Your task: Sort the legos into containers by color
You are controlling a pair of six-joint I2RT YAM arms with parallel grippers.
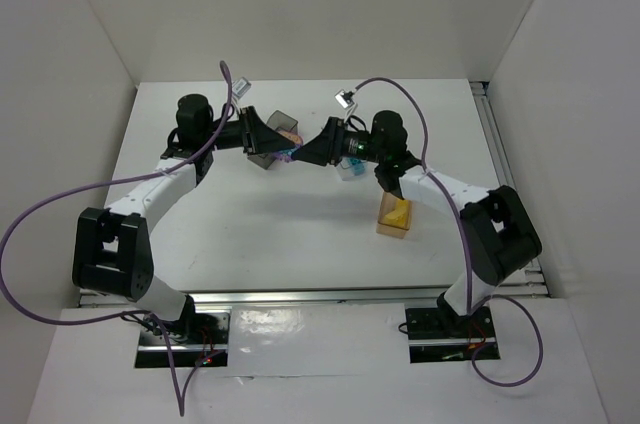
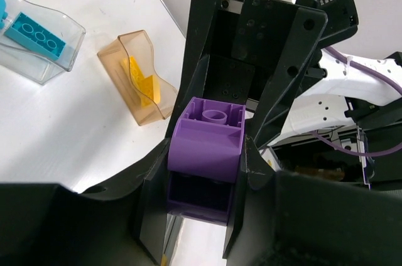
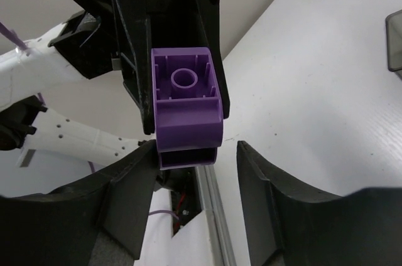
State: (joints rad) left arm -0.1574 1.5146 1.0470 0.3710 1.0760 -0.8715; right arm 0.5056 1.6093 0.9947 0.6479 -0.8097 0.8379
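Left end effector (image 2: 210, 153) is clamping a brick (image 2: 207, 131), likely light and stiff, by its sides; right end effector (image 3: 196, 150) is gaping empty.

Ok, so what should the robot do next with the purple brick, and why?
Probably the right tool should close on the purple brick and take it over. Its fingers stand open on either side of the purple brick, while the left tool is shut on it, so the left arm seems to have the brick. The dark grey bin sits close to the right tool, an easy carry from there.
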